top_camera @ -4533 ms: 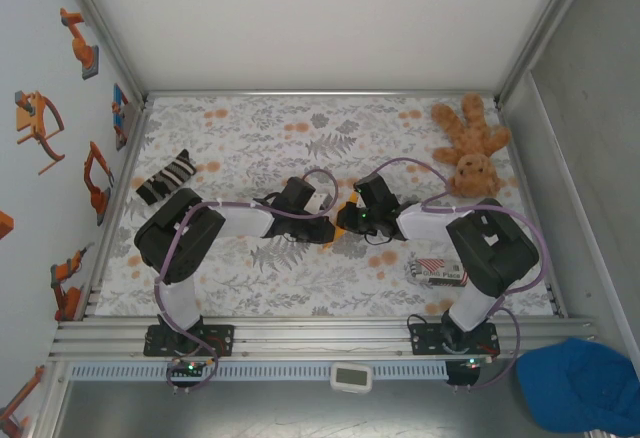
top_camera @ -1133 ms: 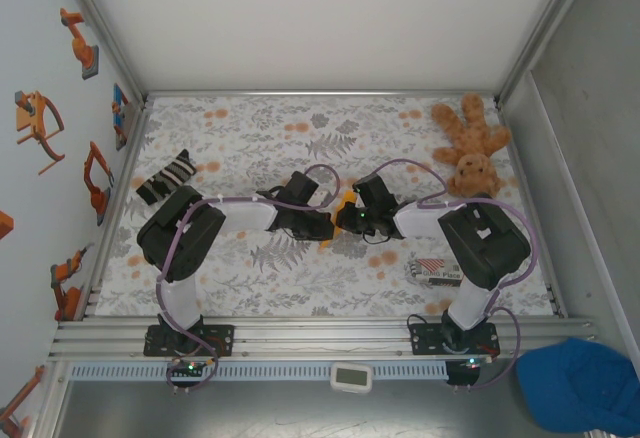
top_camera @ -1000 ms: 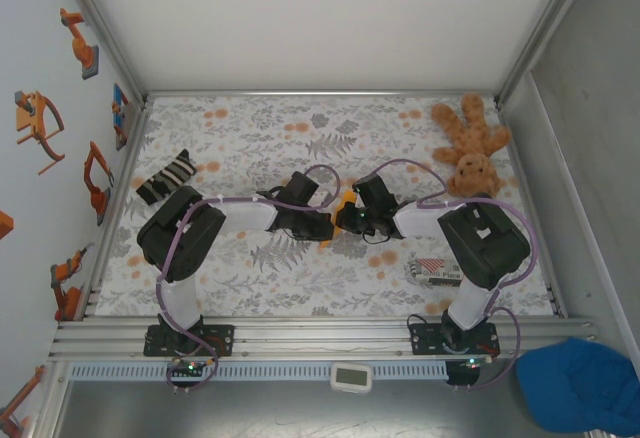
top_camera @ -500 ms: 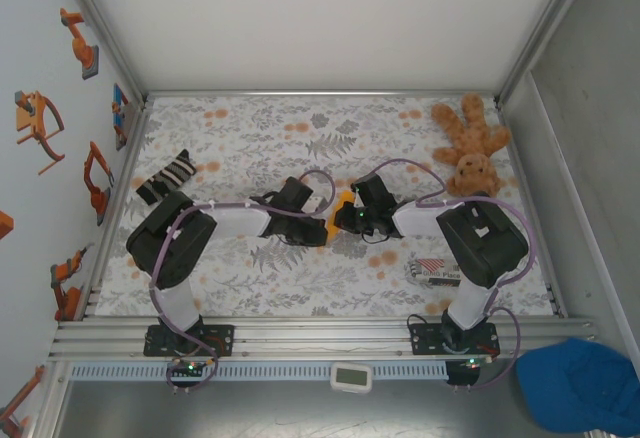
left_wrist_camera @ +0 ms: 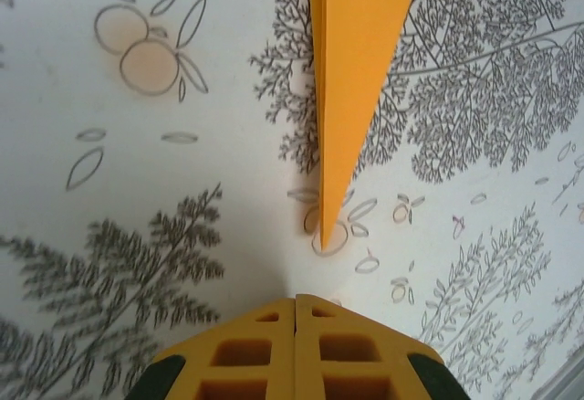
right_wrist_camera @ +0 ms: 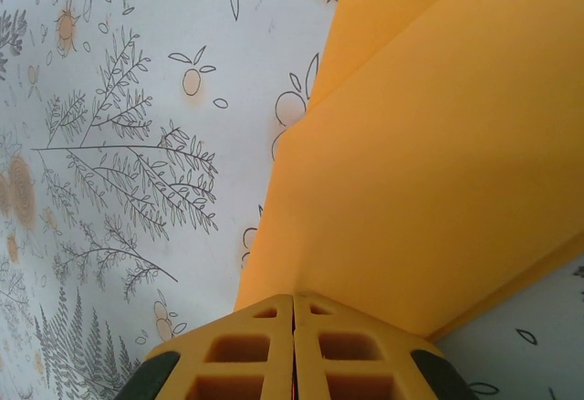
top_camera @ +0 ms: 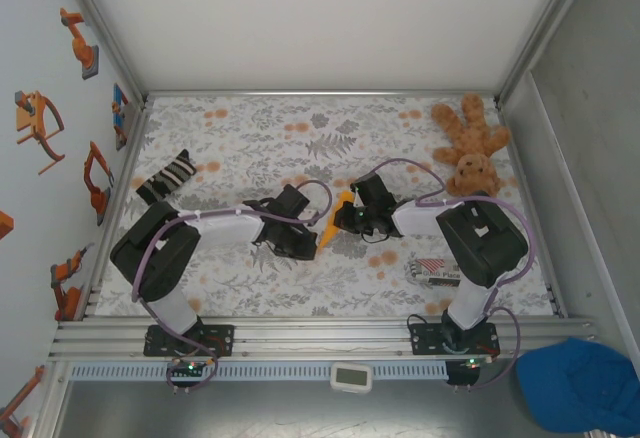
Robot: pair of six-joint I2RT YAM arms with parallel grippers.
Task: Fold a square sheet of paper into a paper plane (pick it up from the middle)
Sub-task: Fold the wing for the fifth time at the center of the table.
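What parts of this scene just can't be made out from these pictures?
Paper plane tail: cut by the left wrist view's top edge; from above, under the right end effector.
Red-and-white striped packet: print too small, right arm overlaps its edge.
Plane's outline, right wrist view: runs off the frame.

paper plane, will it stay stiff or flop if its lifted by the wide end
Probably very light: the paper plane is thin folded sheet. Its stacked layers likely stiffen it lengthwise, though the narrow tip may droop. A push would probably just slide it.

Bright-orange paper plane [left_wrist_camera: 351, 71], fern-printed white tablecloth [top_camera: 250, 130], brown teddy [top_camera: 468, 150]
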